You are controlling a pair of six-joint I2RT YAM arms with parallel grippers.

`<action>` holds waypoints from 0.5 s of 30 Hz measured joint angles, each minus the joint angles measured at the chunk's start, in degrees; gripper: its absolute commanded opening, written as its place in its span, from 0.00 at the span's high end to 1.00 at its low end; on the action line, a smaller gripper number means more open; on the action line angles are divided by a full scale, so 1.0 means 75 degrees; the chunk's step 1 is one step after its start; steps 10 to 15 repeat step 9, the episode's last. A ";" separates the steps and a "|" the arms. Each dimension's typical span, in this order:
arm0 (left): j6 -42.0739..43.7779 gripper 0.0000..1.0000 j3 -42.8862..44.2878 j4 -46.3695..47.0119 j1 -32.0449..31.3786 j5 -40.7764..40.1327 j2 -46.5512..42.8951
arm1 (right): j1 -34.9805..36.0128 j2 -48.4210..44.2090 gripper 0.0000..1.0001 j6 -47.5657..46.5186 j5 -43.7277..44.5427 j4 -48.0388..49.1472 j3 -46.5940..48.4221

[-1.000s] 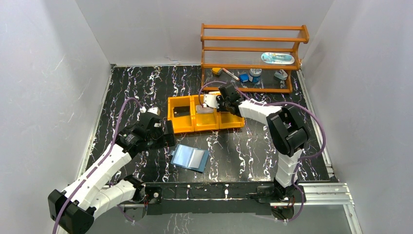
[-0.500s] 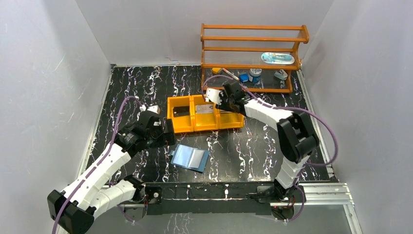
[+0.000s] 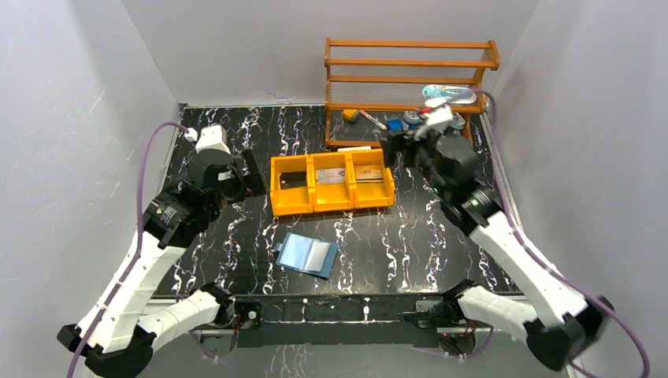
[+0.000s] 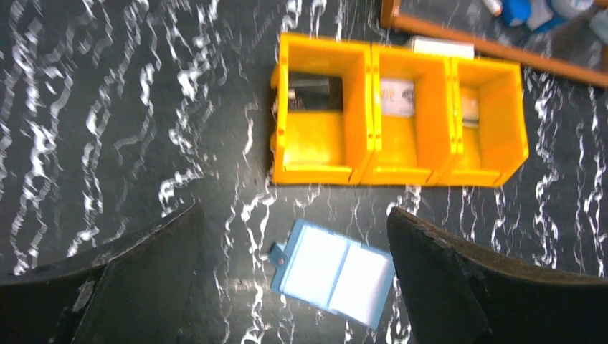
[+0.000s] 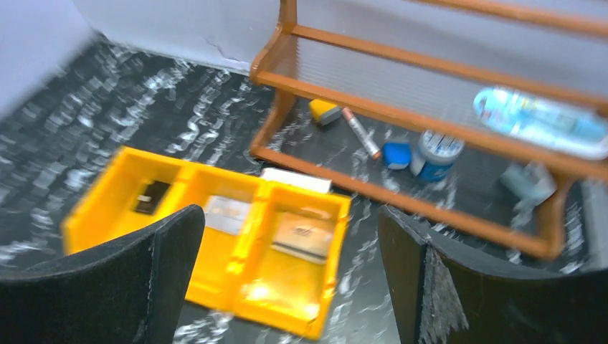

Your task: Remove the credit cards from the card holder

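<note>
Both sets of jaws stand wide apart, nothing held. Left arm [image 3: 150,260] rises from its base over the table's [image 3: 441,236] left side; left gripper [image 3: 252,175] is high, angled down. Right arm [image 3: 512,252] has its elbow at the near-right corner, forearm running to the far right; right gripper [image 3: 398,147] points left, off the surface.

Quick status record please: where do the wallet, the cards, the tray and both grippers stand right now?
card holder: lies open on the table, on the near side of the orange tray, apart from it; no card seen sticking out
orange tray: three compartments, one card in each
dark card: left compartment in the top view
silvery card: middle compartment
tan card: right compartment
left gripper: open, empty, above the table
right gripper: open, empty, raised near the tray
</note>
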 measured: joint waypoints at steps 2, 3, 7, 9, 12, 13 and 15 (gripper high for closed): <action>0.0268 0.02 0.0510 -0.0122 0.0000 -0.0303 0.0125 | 0.0000 -0.0778 0.02 0.1145 0.0119 -0.0172 -0.0440; 0.0405 0.02 0.0781 -0.0117 0.0000 -0.0478 0.0195 | 0.0000 -0.1241 0.02 0.1714 0.0166 -0.0356 -0.0638; 0.0685 0.02 0.1358 -0.0114 0.0000 -0.0991 0.0271 | -0.0006 -0.2022 0.02 0.3168 0.0318 -0.0851 -0.0871; 0.0723 0.02 0.1384 -0.0125 0.0000 -0.1163 0.0265 | -0.0006 -0.2037 0.02 0.3570 0.0350 -0.1035 -0.0871; 0.0723 0.02 0.1384 -0.0125 0.0000 -0.1163 0.0265 | -0.0006 -0.2037 0.02 0.3570 0.0350 -0.1035 -0.0871; 0.0723 0.02 0.1384 -0.0125 0.0000 -0.1163 0.0265 | -0.0006 -0.2037 0.02 0.3570 0.0350 -0.1035 -0.0871; 0.0723 0.02 0.1384 -0.0125 0.0000 -0.1163 0.0265 | -0.0006 -0.2037 0.02 0.3570 0.0350 -0.1035 -0.0871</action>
